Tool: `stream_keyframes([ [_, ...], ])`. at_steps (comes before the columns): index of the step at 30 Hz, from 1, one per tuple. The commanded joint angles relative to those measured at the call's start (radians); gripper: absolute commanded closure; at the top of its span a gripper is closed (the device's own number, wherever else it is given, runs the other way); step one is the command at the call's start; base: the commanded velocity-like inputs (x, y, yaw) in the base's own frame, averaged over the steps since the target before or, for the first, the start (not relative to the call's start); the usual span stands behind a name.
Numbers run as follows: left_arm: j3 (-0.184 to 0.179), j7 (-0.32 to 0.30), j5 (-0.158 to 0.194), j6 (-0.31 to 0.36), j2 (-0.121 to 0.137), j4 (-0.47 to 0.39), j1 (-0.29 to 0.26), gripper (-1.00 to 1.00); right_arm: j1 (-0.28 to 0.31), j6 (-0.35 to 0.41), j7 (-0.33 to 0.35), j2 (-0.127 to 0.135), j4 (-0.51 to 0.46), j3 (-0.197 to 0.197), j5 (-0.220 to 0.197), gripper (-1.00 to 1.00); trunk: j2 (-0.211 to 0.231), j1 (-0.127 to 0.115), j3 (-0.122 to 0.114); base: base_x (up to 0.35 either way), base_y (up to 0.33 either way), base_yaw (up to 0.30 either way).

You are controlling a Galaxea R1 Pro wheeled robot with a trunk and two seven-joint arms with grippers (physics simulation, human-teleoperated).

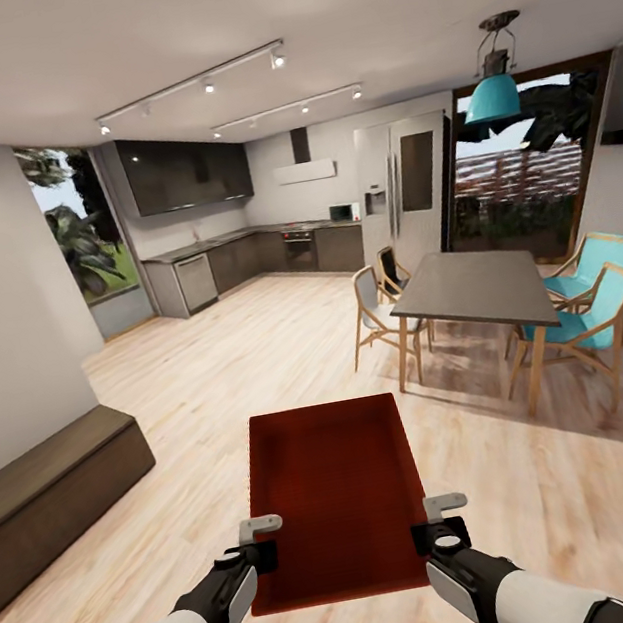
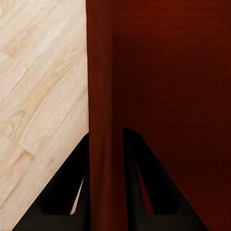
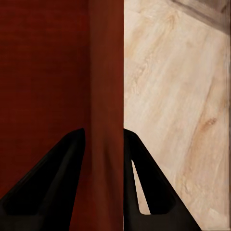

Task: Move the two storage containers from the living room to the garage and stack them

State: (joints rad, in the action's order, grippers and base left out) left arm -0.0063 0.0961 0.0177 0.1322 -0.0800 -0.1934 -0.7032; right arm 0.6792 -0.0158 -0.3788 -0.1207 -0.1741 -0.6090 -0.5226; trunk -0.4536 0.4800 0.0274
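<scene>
A dark red storage container [image 1: 337, 495] hangs in front of me above the light wood-plank floor, held level between both arms. My left gripper [image 1: 257, 544] is shut on its left wall, and the left wrist view shows that wall [image 2: 103, 120] pinched between the dark fingers [image 2: 62, 192]. My right gripper [image 1: 440, 523] is shut on the right wall; the right wrist view has the wall [image 3: 106, 110] between the fingers [image 3: 45, 187]. The container's open inside looks bare.
An open kitchen [image 1: 241, 252] lies ahead at the back. A grey dining table [image 1: 475, 289] with wooden and teal chairs [image 1: 595, 310] stands to the right. A low dark bench [image 1: 54, 497] runs along the left wall. Wood-plank floor [image 1: 257, 351] stretches ahead.
</scene>
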Motion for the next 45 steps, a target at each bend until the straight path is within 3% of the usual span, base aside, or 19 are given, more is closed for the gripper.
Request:
stream_keyframes([
  [1, 0.051, 0.010, -0.018, 0.007, 0.016, -0.005, -0.001, 1.00, 0.001, -0.004, -0.009, 0.003, 0.009, 0.015, -0.002, 1.00, -0.002, 0.001, 0.002, 0.000, 0.000, -0.243],
  [45, 0.051, 0.010, -0.018, 0.007, 0.016, -0.005, -0.001, 1.00, 0.001, -0.005, -0.009, 0.003, 0.008, 0.015, -0.002, 1.00, -0.002, 0.001, 0.002, 0.000, 0.000, -0.243],
])
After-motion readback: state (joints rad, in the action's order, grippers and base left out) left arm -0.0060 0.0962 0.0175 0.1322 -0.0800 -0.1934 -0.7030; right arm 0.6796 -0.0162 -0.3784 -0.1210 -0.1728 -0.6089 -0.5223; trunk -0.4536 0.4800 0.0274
